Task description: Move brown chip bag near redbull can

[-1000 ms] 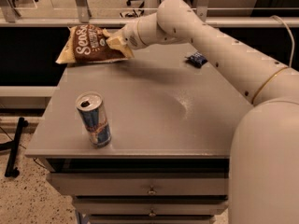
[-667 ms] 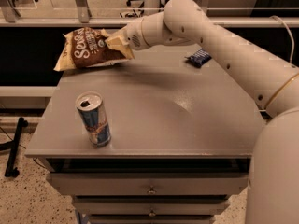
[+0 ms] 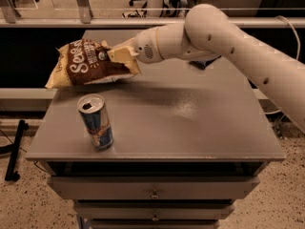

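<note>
The brown chip bag (image 3: 88, 63) has a dark brown middle with white script and tan-yellow ends. It hangs in the air above the table's left side, tilted down to the left. My gripper (image 3: 120, 56) is shut on the bag's right end and holds it up. The redbull can (image 3: 96, 122) stands upright on the table near the front left, blue and silver with an open silver top. The bag is above and just behind the can, not touching it.
The grey table (image 3: 190, 128) has drawers below its front edge. A small dark blue wrapper (image 3: 202, 64) lies at the back, mostly hidden behind my arm (image 3: 228, 37). A railing and chair legs stand behind the table.
The bag has been lifted off the table's back left corner and carried forward toward the can. My arm has swung forward with it.
</note>
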Motion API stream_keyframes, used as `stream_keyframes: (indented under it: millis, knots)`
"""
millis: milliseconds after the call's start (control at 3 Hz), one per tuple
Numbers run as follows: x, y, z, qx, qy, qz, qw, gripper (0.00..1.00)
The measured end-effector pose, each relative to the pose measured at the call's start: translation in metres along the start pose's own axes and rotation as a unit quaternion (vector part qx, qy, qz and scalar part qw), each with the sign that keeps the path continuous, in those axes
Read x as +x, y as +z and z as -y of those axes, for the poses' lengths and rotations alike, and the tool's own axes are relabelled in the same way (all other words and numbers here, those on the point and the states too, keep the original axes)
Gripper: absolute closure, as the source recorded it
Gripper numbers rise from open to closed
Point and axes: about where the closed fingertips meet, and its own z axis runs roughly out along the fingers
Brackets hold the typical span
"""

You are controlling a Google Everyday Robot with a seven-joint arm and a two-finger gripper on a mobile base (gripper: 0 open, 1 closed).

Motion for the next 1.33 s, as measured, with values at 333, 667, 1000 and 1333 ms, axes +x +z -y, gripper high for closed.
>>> stream_keyframes:
  millis: [333,667,1000,1333]
  knots:
    - [0.010,-0.027,-0.028,-0.011,0.029,-0.014,0.9994,1.00]
    - [0.016,-0.055,-0.052,-0.014,0.053,-0.039,0.9977,1.00]
    - [0.025,-0.076,-0.071,-0.016,0.073,-0.060,0.9954,1.00]
    - [0.038,-0.088,-0.084,-0.020,0.091,-0.075,0.9929,1.00]
